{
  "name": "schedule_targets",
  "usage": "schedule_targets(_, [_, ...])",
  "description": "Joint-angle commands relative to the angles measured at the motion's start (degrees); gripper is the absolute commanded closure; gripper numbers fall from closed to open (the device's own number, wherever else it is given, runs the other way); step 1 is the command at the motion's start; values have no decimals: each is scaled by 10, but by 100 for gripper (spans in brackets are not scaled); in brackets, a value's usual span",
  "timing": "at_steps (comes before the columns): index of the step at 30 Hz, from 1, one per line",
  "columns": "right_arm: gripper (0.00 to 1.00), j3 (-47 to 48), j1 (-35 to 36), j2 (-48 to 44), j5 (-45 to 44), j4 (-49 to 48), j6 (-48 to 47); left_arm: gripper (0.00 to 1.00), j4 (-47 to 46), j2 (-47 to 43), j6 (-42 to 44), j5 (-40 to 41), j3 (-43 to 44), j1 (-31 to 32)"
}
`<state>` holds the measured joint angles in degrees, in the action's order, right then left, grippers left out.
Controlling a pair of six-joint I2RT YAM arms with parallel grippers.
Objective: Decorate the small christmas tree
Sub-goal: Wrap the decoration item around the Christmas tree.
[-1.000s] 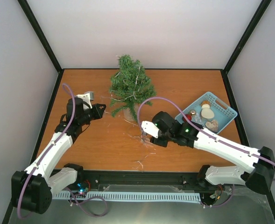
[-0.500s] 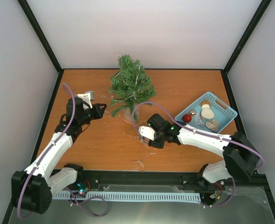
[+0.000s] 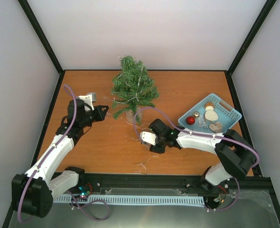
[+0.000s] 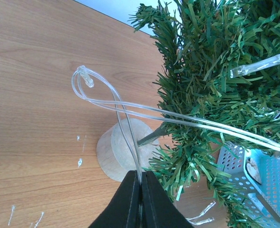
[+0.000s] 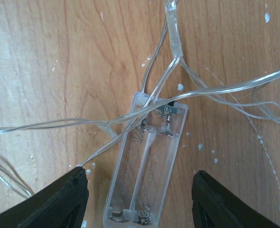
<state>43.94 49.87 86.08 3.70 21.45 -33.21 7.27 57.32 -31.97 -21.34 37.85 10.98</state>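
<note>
The small christmas tree stands at the back middle of the table on a pale round base. A clear light string is draped over its branches. My left gripper sits left of the tree, shut on a loop of that string. My right gripper is open, low over the table in front of the tree. Its fingers straddle the string's clear empty battery box, which lies flat on the wood with wires crossing over it.
A light blue basket at the right holds a red ball, a small gold ball and pale ornaments. Loose clear wires trail across the wood around the battery box. Black frame posts and white walls enclose the table.
My right gripper has moved left and down toward the table, closing in over the battery box. The left arm and the tree have stayed put.
</note>
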Motion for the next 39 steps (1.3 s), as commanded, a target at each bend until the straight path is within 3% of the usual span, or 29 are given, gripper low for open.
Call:
schedule_targets(1, [39,-14,-9,11,1,-36,-6,99,-20,-2,9,-11,4,-3])
schedule_targets(13, [43,-6,-48,51,77,-16,18,99,-25,-4,8,-14,0,-3])
schedule_targets(25, [55,1,-50,83,71,2,32,99,-28,-6,8,-12,-3,-3])
schedule_targets(33, [71,25,-31,-45,-11,62,64,99,-25,-5,13,-6,5,-3])
schedule_targets(39, [73,94,15,-183,-45,157,106,98,-28,0,14,-7,12,-3])
